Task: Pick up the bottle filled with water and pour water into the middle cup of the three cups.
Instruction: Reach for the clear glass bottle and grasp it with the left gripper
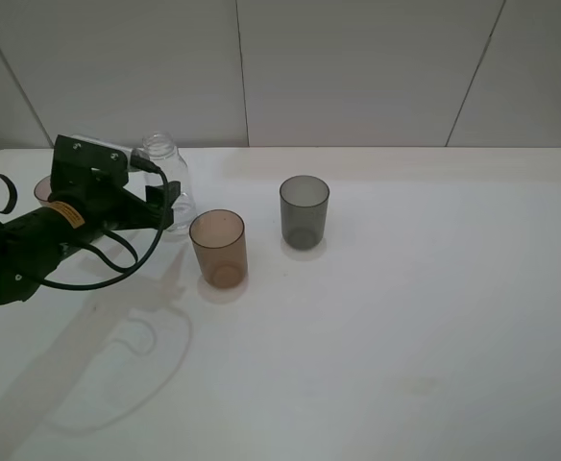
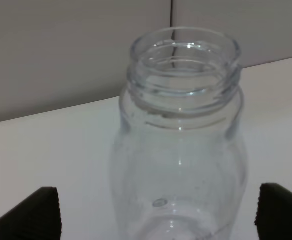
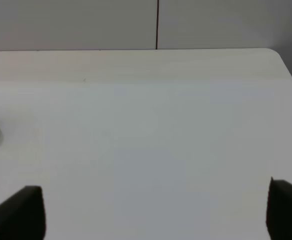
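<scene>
Clear bottle (image 1: pixel 163 175) stands upright far-left, near the amber cup (image 1: pixel 218 248), with the left gripper (image 2: pixel 156 212) spread wide facing it, so I'd push in level and clamp below the shoulders.

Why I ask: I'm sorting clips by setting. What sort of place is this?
Probably a robot lab bench, not a home: a white table, plain panelled wall, and a small clear capless bottle near an amber translucent plastic tumbler.

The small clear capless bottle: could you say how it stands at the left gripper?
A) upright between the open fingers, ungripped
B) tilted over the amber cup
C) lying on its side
A: the small clear capless bottle stands upright between the left gripper's spread fingers, gaps either side.
</scene>
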Tool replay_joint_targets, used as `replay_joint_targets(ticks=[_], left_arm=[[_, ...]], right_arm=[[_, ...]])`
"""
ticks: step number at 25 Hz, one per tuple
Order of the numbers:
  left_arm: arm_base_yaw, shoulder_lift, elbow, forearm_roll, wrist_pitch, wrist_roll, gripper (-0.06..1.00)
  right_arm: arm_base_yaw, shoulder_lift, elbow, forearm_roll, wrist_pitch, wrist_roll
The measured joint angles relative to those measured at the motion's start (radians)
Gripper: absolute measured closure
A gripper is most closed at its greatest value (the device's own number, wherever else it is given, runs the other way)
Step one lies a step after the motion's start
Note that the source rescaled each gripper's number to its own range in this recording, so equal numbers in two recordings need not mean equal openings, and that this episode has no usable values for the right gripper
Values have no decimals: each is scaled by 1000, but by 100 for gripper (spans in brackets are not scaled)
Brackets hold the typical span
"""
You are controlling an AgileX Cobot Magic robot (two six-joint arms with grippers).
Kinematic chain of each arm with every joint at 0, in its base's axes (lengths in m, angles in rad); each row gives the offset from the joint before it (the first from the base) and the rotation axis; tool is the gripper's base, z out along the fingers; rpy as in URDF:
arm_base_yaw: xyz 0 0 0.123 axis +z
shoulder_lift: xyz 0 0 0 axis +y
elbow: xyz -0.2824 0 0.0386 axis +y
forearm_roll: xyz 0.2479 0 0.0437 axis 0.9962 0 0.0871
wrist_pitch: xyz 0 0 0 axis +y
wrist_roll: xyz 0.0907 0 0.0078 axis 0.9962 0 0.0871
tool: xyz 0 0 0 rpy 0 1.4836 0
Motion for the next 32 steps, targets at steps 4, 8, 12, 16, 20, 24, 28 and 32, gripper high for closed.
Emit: replay_joint_targets(ticks=[4,8,12,16,20,24,28,32], left_arm=[[0,31,-26,5,-1,0,-6],[0,58,-34,5,-4,0,-6],[0,70,-48,5,-4,0,-6],[0,70,-76,6,-6,1,-6],[0,70,-87,9,-6,1,-6],[0,90,-87,9,-7,1,-6],[0,127,-95,17,-7,1,-6],[0,138,-107,24,-7,1,-6]], right_arm=[[0,0,0,0,0,0],[0,0,0,0,0,0],[0,0,0,0,0,0],[0,1,0,0,0,0],[0,1,0,0,0,0],[0,1,0,0,0,0],[0,1,0,0,0,0],[0,1,0,0,0,0]])
